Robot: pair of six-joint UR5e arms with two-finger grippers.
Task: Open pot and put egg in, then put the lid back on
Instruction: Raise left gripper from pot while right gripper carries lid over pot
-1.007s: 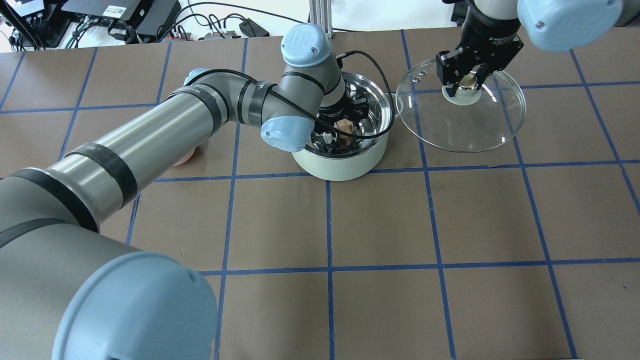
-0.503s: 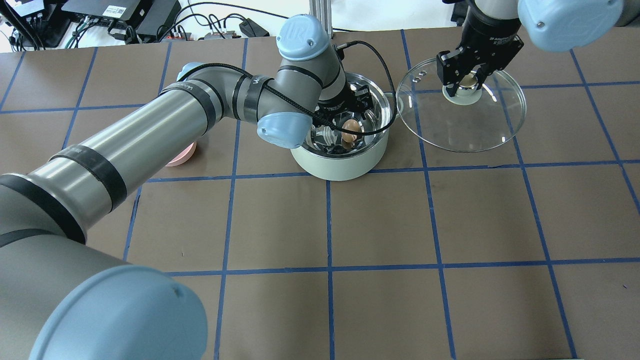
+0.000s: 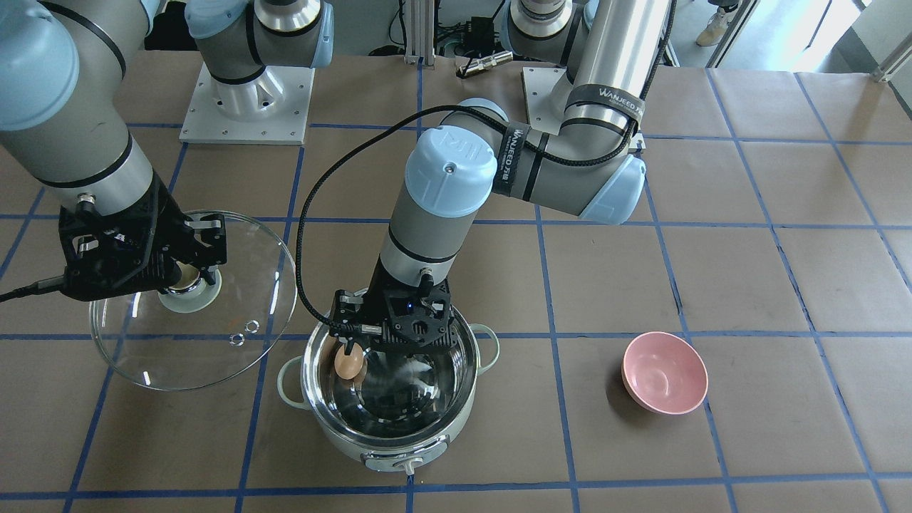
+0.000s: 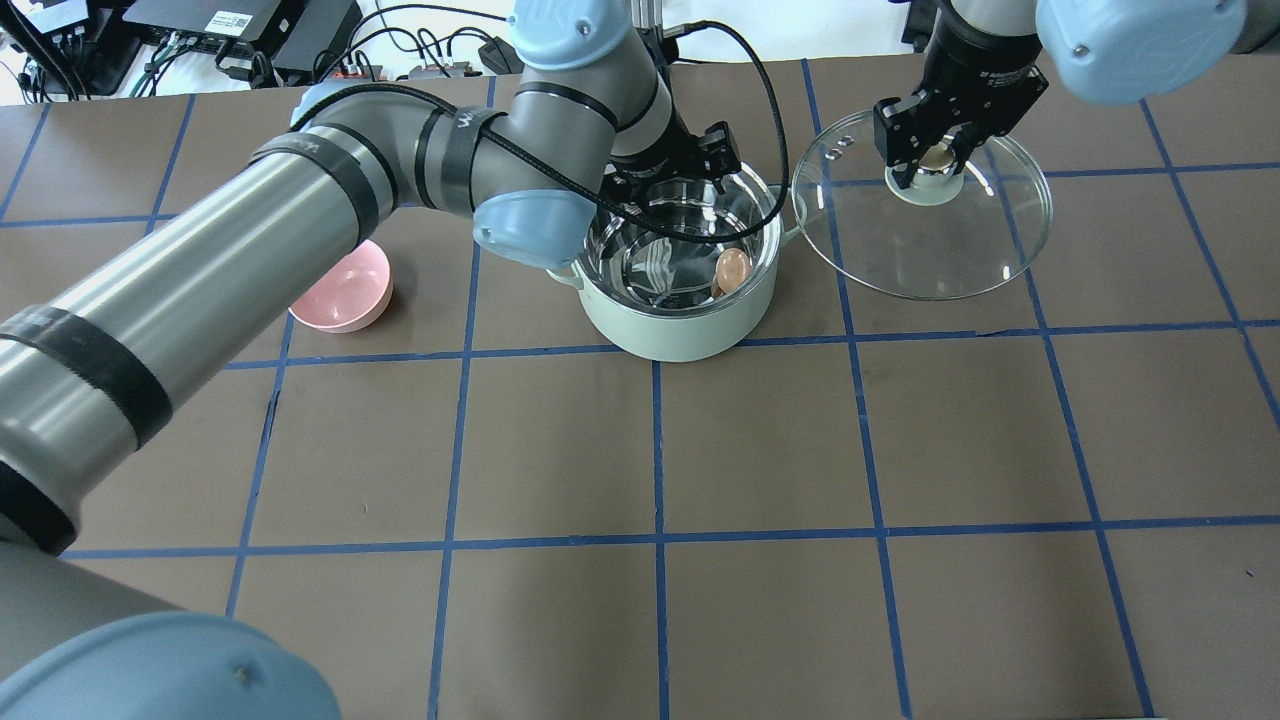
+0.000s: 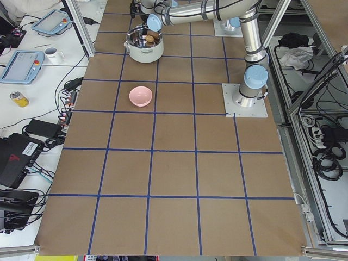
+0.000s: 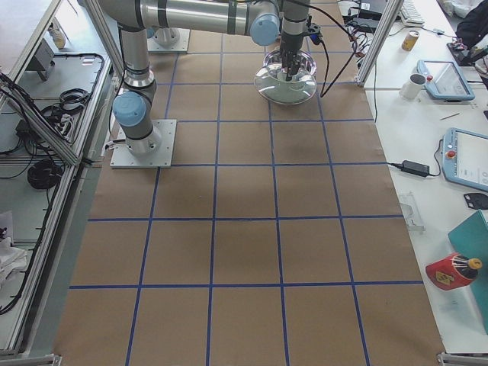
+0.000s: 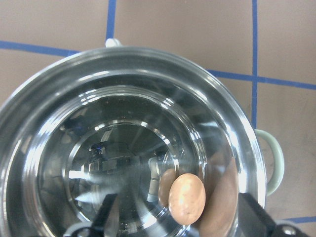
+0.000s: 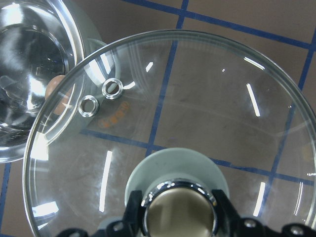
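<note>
The left gripper (image 3: pixel 395 340) hangs over the far rim of the round pale mint-white electric cooking pot with a shiny steel inside (image 4: pixel 680 335). Its fingers are spread wide and hold nothing; in the left wrist view the two fingertips (image 7: pixel 106 219) stand well apart on either side of the small light-brown oval egg (image 7: pixel 186 196) and touch neither end of it. The egg lies loose inside the pot, low against the steel wall on the side nearest the lid. The steel around it shows only reflections.

The right gripper (image 4: pixel 925 160) is clamped on the beige round knob (image 8: pixel 178 212) of the large round clear glass lid (image 4: pixel 930 250). The lid hangs tilted just beside the pot, its rim close to the pot's loop handle; whether the rim touches the table cannot be told.

On the pot's opposite side from the lid, a small pink bowl (image 4: pixel 345 290) stands upright on the brown table with blue tape lines (image 4: pixel 760 440), near the pot but apart from it
</note>
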